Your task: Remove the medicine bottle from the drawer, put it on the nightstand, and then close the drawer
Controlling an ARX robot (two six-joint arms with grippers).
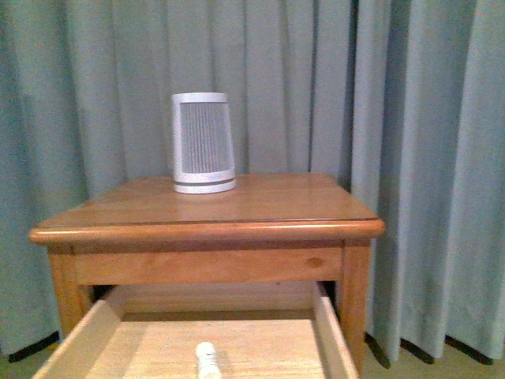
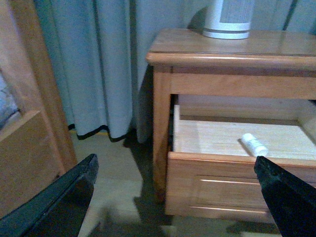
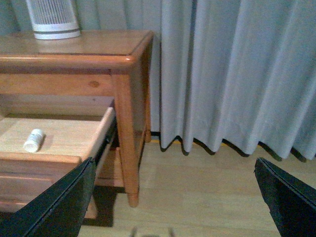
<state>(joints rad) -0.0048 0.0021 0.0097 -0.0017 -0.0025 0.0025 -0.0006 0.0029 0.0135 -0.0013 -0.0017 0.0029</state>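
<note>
Pale-wood drawer [image 1: 268, 344] holds one medicine bottle [image 1: 207, 360]; left hand [image 2: 175, 165] and right hand [image 3: 174, 165] gape empty.

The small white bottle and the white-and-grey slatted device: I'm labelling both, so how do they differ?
Size: the small plain white cylindrical bottle is far smaller than the tapered white-and-grey slatted device. Pose: the bottle lies on its side; the device stands upright. Place: the bottle is inside the open pale-wood drawer; the device is on the honey-brown nightstand top. Both are mainly white.
</note>
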